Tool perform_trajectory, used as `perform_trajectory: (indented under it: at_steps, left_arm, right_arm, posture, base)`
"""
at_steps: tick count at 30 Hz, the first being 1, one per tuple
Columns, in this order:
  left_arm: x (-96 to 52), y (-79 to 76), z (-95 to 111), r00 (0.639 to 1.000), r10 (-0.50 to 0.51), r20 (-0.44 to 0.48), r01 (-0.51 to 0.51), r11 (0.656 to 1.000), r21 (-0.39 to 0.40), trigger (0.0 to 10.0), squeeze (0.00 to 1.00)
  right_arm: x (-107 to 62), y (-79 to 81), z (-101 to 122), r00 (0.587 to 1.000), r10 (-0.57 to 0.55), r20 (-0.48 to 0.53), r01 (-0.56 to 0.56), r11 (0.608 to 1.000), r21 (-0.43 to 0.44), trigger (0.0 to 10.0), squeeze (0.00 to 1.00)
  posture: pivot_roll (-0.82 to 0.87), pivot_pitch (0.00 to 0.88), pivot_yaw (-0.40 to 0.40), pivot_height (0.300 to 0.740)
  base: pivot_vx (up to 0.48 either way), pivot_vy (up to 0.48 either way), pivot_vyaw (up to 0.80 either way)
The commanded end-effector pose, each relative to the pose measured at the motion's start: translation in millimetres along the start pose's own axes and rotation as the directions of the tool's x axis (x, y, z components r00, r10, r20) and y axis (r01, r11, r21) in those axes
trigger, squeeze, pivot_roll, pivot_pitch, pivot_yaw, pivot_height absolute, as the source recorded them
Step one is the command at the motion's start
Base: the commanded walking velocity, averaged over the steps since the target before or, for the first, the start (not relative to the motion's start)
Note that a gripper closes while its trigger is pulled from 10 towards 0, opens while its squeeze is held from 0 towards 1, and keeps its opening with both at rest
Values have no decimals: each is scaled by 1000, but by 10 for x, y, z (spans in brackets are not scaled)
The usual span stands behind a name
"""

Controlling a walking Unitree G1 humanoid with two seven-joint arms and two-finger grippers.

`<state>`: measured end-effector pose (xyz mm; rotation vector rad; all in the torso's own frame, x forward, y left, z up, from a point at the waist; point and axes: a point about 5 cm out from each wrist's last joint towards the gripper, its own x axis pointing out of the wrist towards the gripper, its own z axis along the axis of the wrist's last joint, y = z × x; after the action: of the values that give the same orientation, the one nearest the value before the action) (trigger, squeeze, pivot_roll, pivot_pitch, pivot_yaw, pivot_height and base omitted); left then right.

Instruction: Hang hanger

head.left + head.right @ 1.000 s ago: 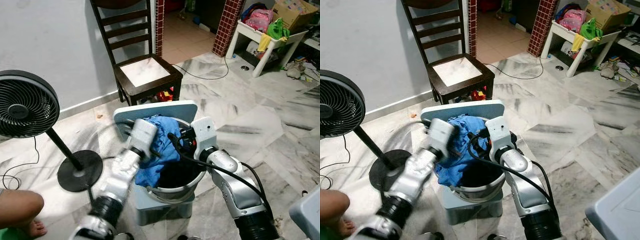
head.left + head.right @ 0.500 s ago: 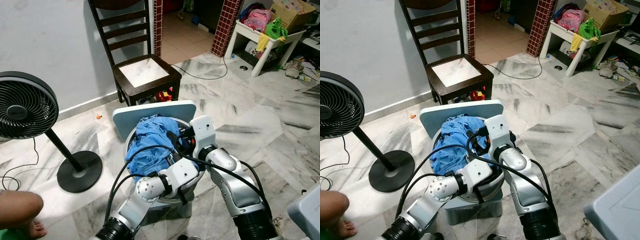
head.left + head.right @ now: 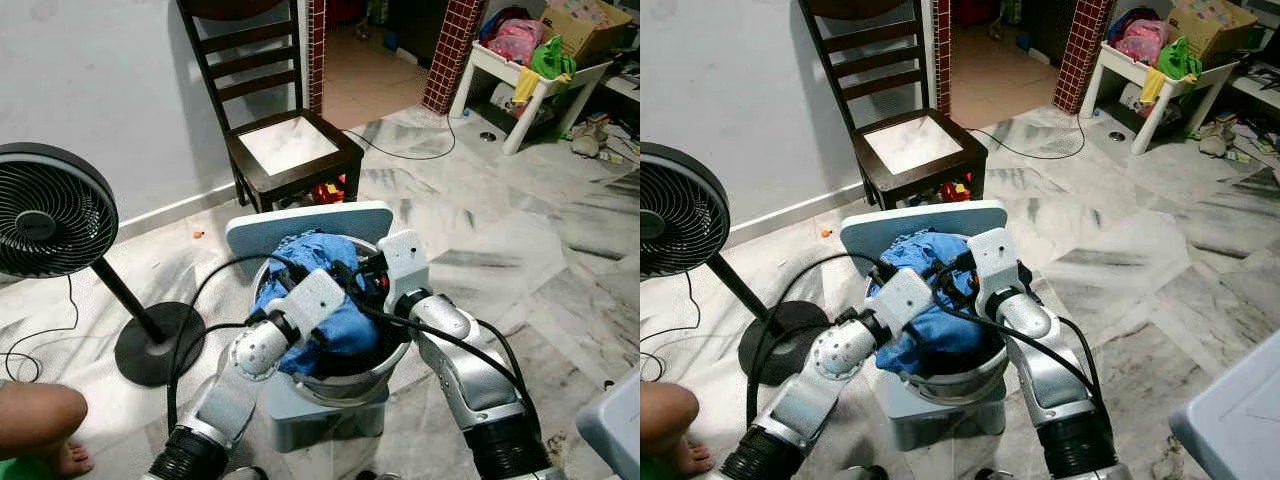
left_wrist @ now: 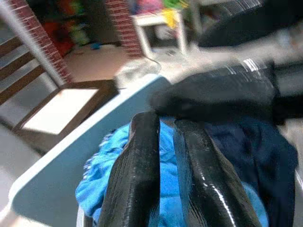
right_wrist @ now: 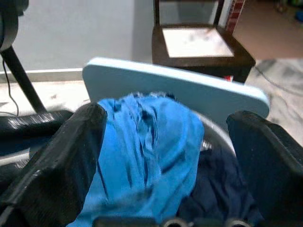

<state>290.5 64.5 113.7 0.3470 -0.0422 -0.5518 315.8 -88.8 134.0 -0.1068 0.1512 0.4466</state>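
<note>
- A round metal basin (image 3: 395,362) is set on a pale blue plastic stool (image 3: 330,405) on the grey-veined marble floor (image 3: 520,240).
- A crumpled bright blue cloth (image 3: 322,262) is heaped in the basin on the robot's left side, with a dark navy garment (image 5: 215,189) lying beside it.
- A pale blue rounded board (image 3: 310,220) is propped across the far rim of the basin.
- The left claw (image 4: 163,156) is held over the blue cloth; in the left wrist view its two black fingers (image 4: 137,175) are seen drawn almost together, with only a thin gap and nothing gripped between them.
- The right claw (image 5: 170,156) is held over the basin from the robot's right; in the right wrist view its fingers (image 5: 61,156) are spread wide apart, framing the blue cloth and the board.
- The two silver wrists are seen close together above the basin, the left wrist housing (image 3: 318,298) just beside the right wrist housing (image 3: 403,262).
- No hanger can be made out; its place cannot be told.
- A dark wooden chair with a pale seat (image 3: 290,145) stands beyond the basin against the white wall.
- A black pedestal fan (image 3: 50,210) stands on the robot's left.
- A white low shelf with bright clutter (image 3: 530,65) is seen at the far right.
- A person's bare leg (image 3: 40,425) rests on the floor at the near left.
</note>
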Motion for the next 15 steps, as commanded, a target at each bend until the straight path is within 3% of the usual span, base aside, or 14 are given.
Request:
perform_trajectory:
  at_steps: [1, 2, 6, 7, 11, 15]
  left_arm:
    - [-53, 107, 51, 995, 99, -10, -100, 986, -137, 10000, 1000]
    - [-79, 118, 41, 990, 138, -31, -141, 966, -214, 10000, 1000]
    - [-103, 108, 7, 983, 172, -70, -185, 941, -284, 10000, 1000]
    - [-128, 70, -60, 970, 202, -138, -240, 896, -374, 10000, 1000]
    - [-147, -50, -123, 948, 215, -233, -308, 802, -512, 10000, 1000]
    - [-82, -200, -125, 951, 143, -275, -279, 783, -555, 10000, 1000]
  right_arm:
    - [23, 12, -37, 1000, 2, -19, -2, 1000, 2, 10000, 0]
    - [31, 14, -34, 1000, 4, -18, -4, 1000, 3, 10000, 0]
    - [41, 20, -34, 1000, 6, -16, -6, 1000, 3, 10000, 0]
    - [53, 29, -32, 1000, 9, -14, -9, 1000, 3, 10000, 0]
    - [76, 33, -17, 1000, 10, -5, -10, 1000, 3, 10000, 0]
    - [91, 28, -7, 1000, 9, 0, -9, 1000, -1, 10000, 0]
  posture:
    - [64, 83, 0, 740]
    - [70, 79, 0, 740]
    - [75, 75, 1, 740]
    - [75, 70, 3, 740]
    - [75, 68, 5, 740]
    - [70, 63, 7, 740]
  base:
    - [0, 0, 0]
    - [0, 0, 0]
    - [0, 0, 0]
    - [0, 0, 0]
    - [0, 0, 0]
    - [0, 0, 0]
